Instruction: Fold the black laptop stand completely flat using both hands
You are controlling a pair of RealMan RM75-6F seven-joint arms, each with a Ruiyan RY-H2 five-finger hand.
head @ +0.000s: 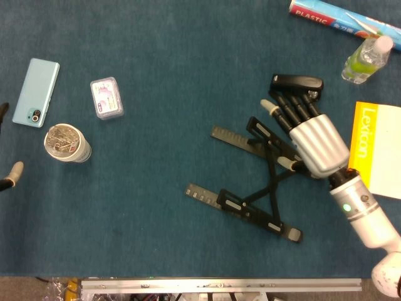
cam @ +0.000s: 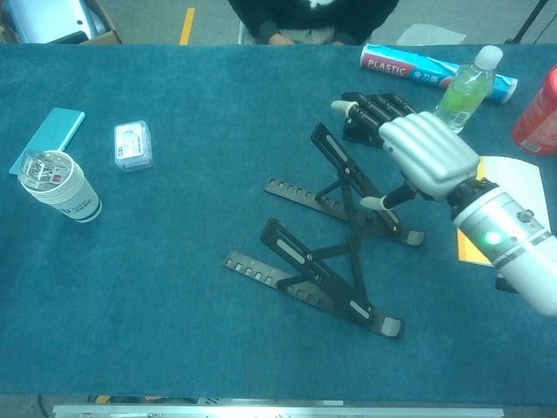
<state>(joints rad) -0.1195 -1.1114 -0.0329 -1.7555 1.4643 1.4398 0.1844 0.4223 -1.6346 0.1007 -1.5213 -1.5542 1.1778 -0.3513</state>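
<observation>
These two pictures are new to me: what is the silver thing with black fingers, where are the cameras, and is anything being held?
Both pictures come from the robot's own cameras, one at its head looking straight down, one at its chest looking forward over the blue table. The silver thing is its right hand, fingers spread, above the far arm of the black laptop stand; it holds nothing. The stand is still propped open. Only fingertips of the left hand show at the head view's left edge. Also on the table: a phone, a paper cup, a small clear case, a stapler, a bottle, a plastic-wrap box and a yellow-edged book.
</observation>
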